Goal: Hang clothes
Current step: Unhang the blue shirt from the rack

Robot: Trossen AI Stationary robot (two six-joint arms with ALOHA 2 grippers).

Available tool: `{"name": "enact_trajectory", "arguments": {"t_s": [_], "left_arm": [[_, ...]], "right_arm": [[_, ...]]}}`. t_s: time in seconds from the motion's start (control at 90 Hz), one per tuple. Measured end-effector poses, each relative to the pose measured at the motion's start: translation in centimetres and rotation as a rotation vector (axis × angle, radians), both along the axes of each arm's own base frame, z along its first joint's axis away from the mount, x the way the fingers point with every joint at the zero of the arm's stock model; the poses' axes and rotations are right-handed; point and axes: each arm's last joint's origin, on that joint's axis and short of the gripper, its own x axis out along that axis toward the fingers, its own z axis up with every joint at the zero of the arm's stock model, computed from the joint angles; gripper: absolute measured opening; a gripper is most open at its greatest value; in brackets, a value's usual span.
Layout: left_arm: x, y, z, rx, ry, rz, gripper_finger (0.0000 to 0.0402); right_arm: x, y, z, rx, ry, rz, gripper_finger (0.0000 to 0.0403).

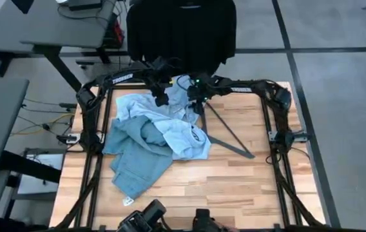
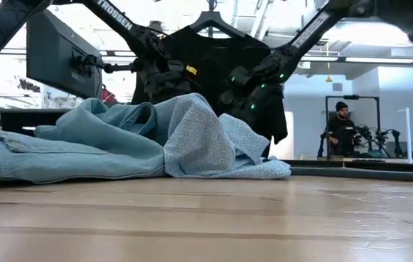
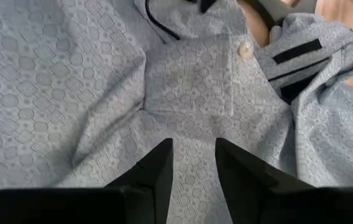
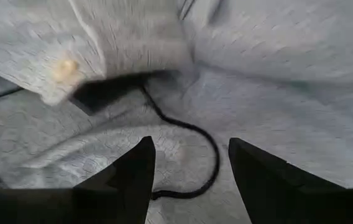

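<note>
A pale blue patterned button shirt lies crumpled on the wooden table, partly over light blue jeans. A black t-shirt hangs on a hanger past the table's far edge. My left gripper is open just above the shirt's button placket. My right gripper is open too, over shirt cloth and a thin black loop. In the high view both grippers are at the shirt's far end. Whether any fingertip touches the cloth, I cannot tell.
A dark grey hanger lies flat on the table to the right of the shirt. Bare wood stretches along the near and right sides. In the low view a person stands far back in the room.
</note>
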Motion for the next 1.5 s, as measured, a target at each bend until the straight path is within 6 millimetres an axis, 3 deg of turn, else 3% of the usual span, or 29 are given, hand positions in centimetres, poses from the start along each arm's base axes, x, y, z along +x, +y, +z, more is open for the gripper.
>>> {"name": "enact_trajectory", "arguments": {"t_s": [0.167,0.344,0.522,0.711,0.822,1.0,1.2,1.322,1.5], "left_arm": [[-0.1,-0.1,0.0,-0.010,0.011,0.000,0.0103],[-0.2,-0.1,-0.1,-0.018,0.021,-0.001,0.0103],[-0.2,-0.1,-0.1,-0.011,0.017,-0.012,0.0103],[-0.2,0.0,0.5,-0.003,0.011,-0.009,0.0103],[-0.2,0.1,2.8,0.044,-0.027,-0.006,0.0103],[-0.4,0.3,7.4,0.160,-0.127,0.005,0.0103],[-1.2,0.0,12.5,0.286,-0.235,0.028,0.0103],[-1.2,-0.1,14.3,0.331,-0.284,0.038,0.0103],[-1.0,-0.4,15.5,0.313,-0.306,0.085,0.0103]], "right_arm": [[2.5,-0.1,-1.4,0.005,0.068,0.082,0.0184],[3.3,-0.7,-2.0,0.020,0.111,0.104,0.0169],[3.2,-0.7,-1.6,-0.020,0.145,0.110,0.0079],[3.3,-0.1,-0.4,-0.051,0.239,0.101,0.0047],[3.2,0.0,2.2,-0.086,0.257,0.137,0.0010],[2.6,0.1,7.9,-0.135,0.197,0.130,0.0003],[0.9,1.8,13.4,-0.186,0.144,0.151,0.0000],[0.0,2.9,15.3,-0.188,0.135,0.154,0.0000],[-2.1,4.9,17.9,-0.175,0.174,0.149,0.0000]]}}
